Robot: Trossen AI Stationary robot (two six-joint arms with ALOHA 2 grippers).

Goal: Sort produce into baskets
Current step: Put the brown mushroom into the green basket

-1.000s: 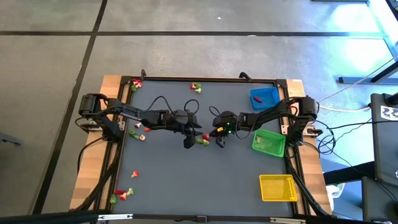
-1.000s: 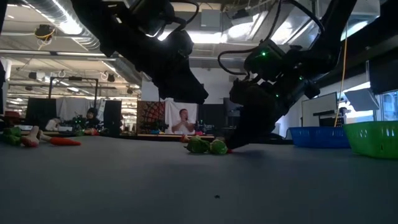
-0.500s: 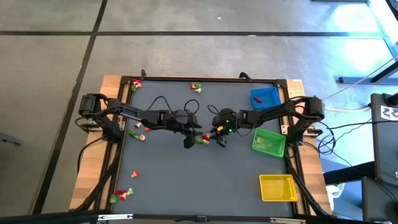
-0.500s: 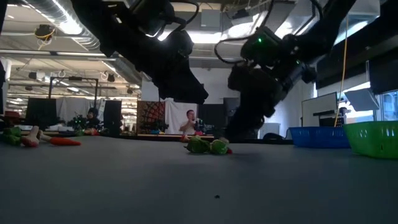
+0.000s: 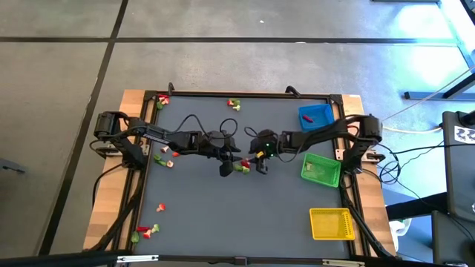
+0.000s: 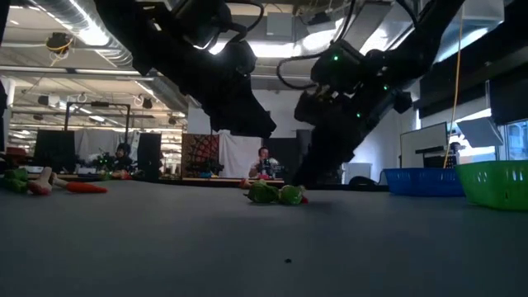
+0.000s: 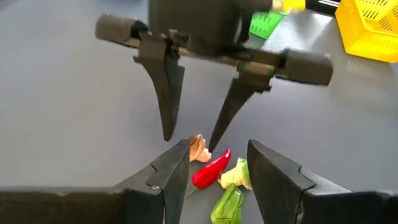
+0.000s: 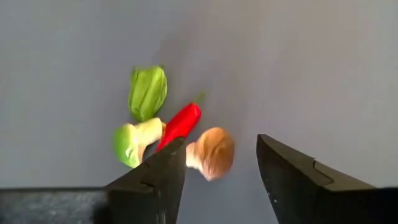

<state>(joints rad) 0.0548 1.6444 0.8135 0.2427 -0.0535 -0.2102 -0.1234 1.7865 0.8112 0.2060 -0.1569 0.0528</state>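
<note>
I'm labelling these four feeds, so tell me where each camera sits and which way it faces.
High: overhead, straight down on table, both arms, three baskets.
Low: tabletop height, level toward the room; both arms drop in from above.
Left wrist: past open left pincer at the open right pincer opposite.
Right wrist: past its own open fingers at the table.
Shared: both wrist views show the red pepper and mushroom.

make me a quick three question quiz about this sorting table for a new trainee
1. True or false: the right gripper is open above the brown mushroom.
2. Which basket sits nearest the table's front edge? A blue basket B green basket C yellow basket
3. Fill in: the pieces between the left gripper fingers include a red ____.

Key: 1 true. 2 C. 3 chili pepper.
</note>
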